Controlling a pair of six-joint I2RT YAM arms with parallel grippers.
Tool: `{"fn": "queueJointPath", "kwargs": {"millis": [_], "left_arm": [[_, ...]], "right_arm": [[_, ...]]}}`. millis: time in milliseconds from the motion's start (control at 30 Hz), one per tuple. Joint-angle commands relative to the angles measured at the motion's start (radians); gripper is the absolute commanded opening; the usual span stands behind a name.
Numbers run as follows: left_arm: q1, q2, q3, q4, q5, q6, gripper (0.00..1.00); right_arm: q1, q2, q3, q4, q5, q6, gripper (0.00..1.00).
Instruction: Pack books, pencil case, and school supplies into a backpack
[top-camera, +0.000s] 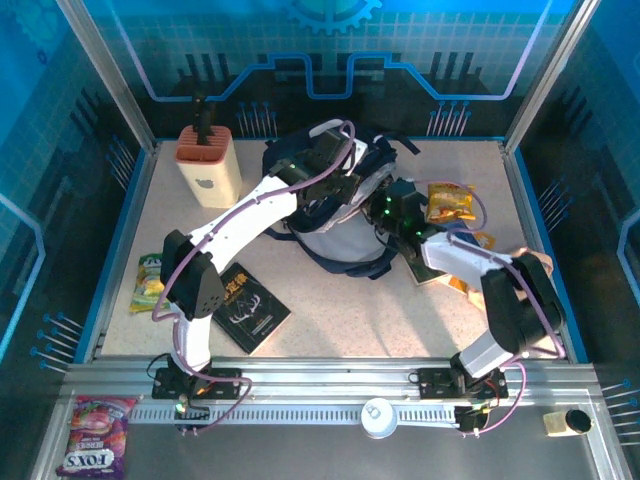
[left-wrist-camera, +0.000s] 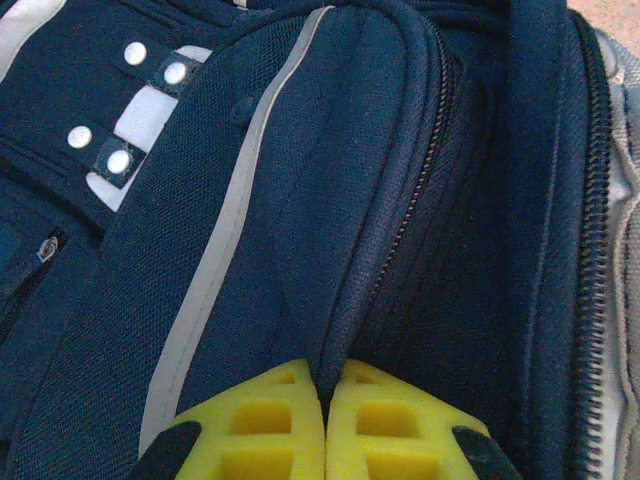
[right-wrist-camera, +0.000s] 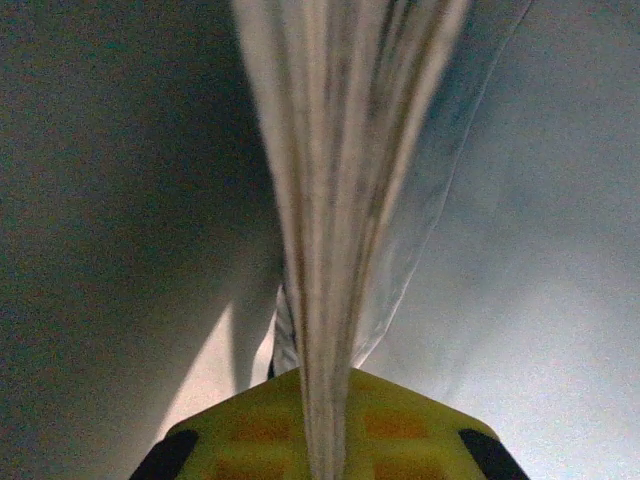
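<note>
One thin book (right-wrist-camera: 330, 200), edge-on in the right wrist view, pinched between the fingers of the right pincer (right-wrist-camera: 325, 440) and walled round by pale lining. Most likely inside the backpack (top-camera: 283, 165); cover not readable. Backpack itself at the back middle of the bench (top-camera: 340, 310), mouth turned toward the right arm, pale inside showing. From above, right pincer (top-camera: 388, 208) right at that mouth. Left pincer (left-wrist-camera: 325, 425) pressed together on a fold of the navy fabric (left-wrist-camera: 250, 250) just beside the zipper (left-wrist-camera: 415, 200), lifting the opening.

Step in hand, by the look of it: sliding the book down into the bag.
- Hold the fold high and taut with the left to keep the mouth wide.
- Push the book along its own plane, edge leading, flat against the lining rather than across it.
- Release only once well down, then draw straight back to avoid dragging it out again.
- Watch for pages fanning or snagging on the zipper teeth.

Farther out: black book (top-camera: 250, 310) with gold antlers flat on the bench near the left arm's base, well apart from both pincers, not yet packed. Beige holder (top-camera: 205, 165) just left of the backpack, yellow-orange snack packet (top-camera: 450, 200) to its right, green packet (top-camera: 150, 282) at the left edge.
</note>
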Motion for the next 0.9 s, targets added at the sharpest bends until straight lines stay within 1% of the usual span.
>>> {"fn": "queueJointPath", "kwargs": {"millis": [0,67,133,200,267,333,400,500,600,733,800,867], "left_arm": [[-0.01,-0.053,0.075,0.108,0.024,-0.025,0.0],[-0.009,-0.048,0.077,0.108,0.021,-0.025,0.0],[-0.009,-0.044,0.08,0.106,0.019,-0.026,0.0],[-0.006,-0.041,0.084,0.102,0.017,-0.025,0.0],[-0.007,-0.041,0.082,0.097,0.01,-0.025,0.0],[-0.006,-0.042,0.075,0.096,0.003,-0.027,0.0],[-0.005,-0.041,0.065,0.096,0.003,-0.03,0.0],[0.001,-0.041,0.047,0.097,0.003,-0.035,0.0],[0.011,-0.044,0.013,0.104,0.006,-0.046,0.0],[0.021,-0.053,-0.036,0.118,0.017,-0.063,0.0],[0.025,-0.057,-0.069,0.125,0.029,-0.069,0.0],[0.029,-0.059,-0.095,0.122,0.042,-0.078,0.0]], "right_arm": [[0.031,0.096,0.072,0.056,0.123,0.053,0.0],[0.038,0.165,0.112,0.076,0.104,0.059,0.01],[0.039,0.229,0.148,0.091,0.033,0.058,0.11],[0.038,0.268,0.162,0.088,-0.065,0.058,0.21],[0.037,0.267,0.127,0.093,-0.116,0.07,0.32],[0.031,0.238,0.059,0.132,-0.152,0.076,0.41],[0.02,0.186,-0.022,0.166,-0.19,0.072,0.51],[-0.001,0.091,-0.124,0.162,-0.253,0.037,0.59],[-0.015,-0.028,-0.206,0.085,-0.259,-0.018,0.63],[-0.021,-0.194,-0.285,-0.048,-0.21,-0.093,0.66],[-0.023,-0.291,-0.286,-0.184,-0.164,-0.151,0.67],[-0.023,-0.381,-0.265,-0.317,-0.084,-0.214,0.71]]}}
